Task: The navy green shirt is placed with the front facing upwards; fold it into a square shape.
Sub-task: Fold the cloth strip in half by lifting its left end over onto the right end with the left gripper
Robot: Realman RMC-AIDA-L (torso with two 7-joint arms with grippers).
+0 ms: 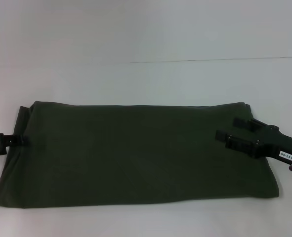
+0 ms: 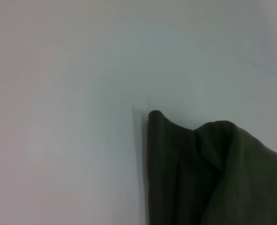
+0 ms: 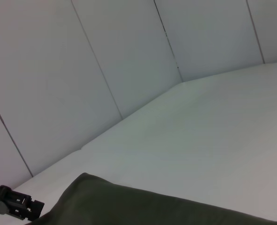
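Observation:
The navy green shirt (image 1: 136,153) lies flat on the white table as a long dark olive rectangle, plain side up, with no print showing. My left gripper (image 1: 16,140) sits at the shirt's left edge, about halfway along it. It also shows far off in the right wrist view, as the left gripper (image 3: 14,205) beside the shirt (image 3: 152,208). My right gripper (image 1: 230,129) hovers over the shirt's right end, open, with nothing between its two black fingers (image 1: 242,122). The left wrist view shows a bunched, folded shirt edge (image 2: 213,173).
The white table (image 1: 146,84) runs past the shirt on the far side and to both ends. Pale wall panels (image 3: 105,61) stand behind the table. A narrow strip of table lies between the shirt's near edge and me.

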